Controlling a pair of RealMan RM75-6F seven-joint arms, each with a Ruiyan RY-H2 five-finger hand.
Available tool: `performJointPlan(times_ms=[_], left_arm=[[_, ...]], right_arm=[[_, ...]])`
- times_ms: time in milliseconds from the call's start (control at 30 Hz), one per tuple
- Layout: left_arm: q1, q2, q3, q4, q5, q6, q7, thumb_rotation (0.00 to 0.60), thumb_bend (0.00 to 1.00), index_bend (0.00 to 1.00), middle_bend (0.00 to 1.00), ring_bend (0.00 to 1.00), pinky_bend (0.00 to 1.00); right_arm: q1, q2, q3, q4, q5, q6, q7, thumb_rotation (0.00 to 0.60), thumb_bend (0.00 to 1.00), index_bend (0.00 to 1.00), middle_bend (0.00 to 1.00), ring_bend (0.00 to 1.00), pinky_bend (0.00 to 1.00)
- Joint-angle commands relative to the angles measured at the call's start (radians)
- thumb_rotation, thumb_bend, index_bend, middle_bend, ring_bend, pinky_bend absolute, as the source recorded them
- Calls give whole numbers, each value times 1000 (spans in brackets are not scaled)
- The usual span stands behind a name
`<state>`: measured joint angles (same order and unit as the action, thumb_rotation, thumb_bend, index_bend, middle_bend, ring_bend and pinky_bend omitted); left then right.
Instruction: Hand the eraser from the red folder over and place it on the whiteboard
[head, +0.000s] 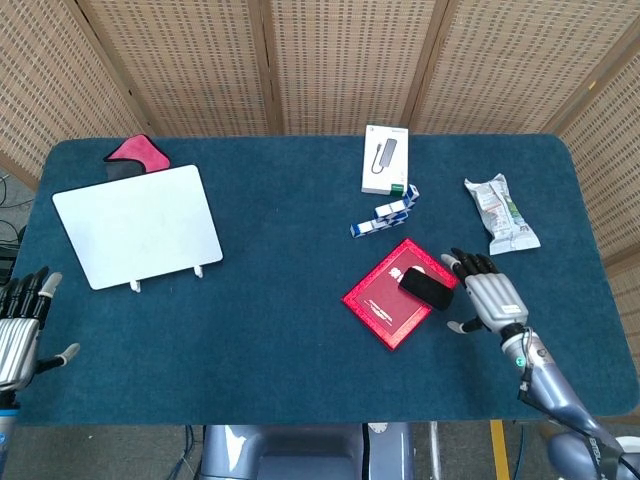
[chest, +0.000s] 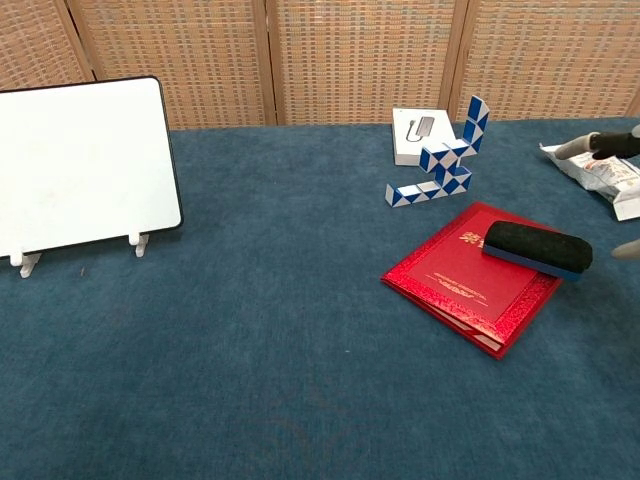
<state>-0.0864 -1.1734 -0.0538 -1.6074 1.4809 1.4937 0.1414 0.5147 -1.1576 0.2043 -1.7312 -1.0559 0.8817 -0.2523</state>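
Step in hand: reach for eraser (head: 427, 290), lying on red folder (head: 398, 293), well apart from whiteboard (head: 138, 226). My right robot hand (head: 489, 298) hovers just beside it, fingers spread, empty; I judge a grasp across the narrow sides best, lifting straight off. My left robot hand (head: 19, 330) open at the tabletop (head: 280, 330) edge.
Count: one eraser, one folder, one whiteboard, two hands

The red folder (chest: 462, 275) carries gold characters on its cover, too small to read; print on the snack packet (head: 500, 212) is equally illegible.
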Motion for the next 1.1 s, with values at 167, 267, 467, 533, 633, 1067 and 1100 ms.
performJointPlan(times_ms=[167, 267, 467, 533, 633, 1067, 1100], left_arm=[[-4, 6, 0, -5, -5, -9, -3, 600, 0, 0, 0, 0, 0], [-4, 9, -1, -6, -9, -11, -7, 600, 0, 0, 0, 0, 0], [-5, 17, -6, -5, -20, -14, -26, 600, 0, 0, 0, 0, 0], [-7, 19, -7, -6, -23, -19, -31, 600, 0, 0, 0, 0, 0], [-10, 22, -8, -6, -29, -26, -35, 600, 0, 0, 0, 0, 0], [-15, 26, -12, -10, -44, -39, -39, 600, 0, 0, 0, 0, 0], [-15, 27, -11, -10, -44, -39, -39, 600, 0, 0, 0, 0, 0]], right_arm=[[124, -135, 25, 93, 238, 0, -152, 600, 53, 9, 0, 0, 0], [151, -172, 24, 125, 291, 16, -188, 600, 53, 14, 0, 0, 1], [210, -231, 2, 164, 419, 30, -287, 600, 53, 56, 32, 0, 46], [227, -255, -7, 184, 447, 42, -316, 600, 53, 72, 63, 0, 72], [244, -282, -16, 207, 476, 52, -342, 600, 53, 118, 113, 27, 137], [271, -367, -43, 316, 442, 126, -379, 600, 267, 466, 612, 548, 576], [267, -368, -44, 314, 411, 140, -366, 600, 288, 471, 617, 551, 579]])
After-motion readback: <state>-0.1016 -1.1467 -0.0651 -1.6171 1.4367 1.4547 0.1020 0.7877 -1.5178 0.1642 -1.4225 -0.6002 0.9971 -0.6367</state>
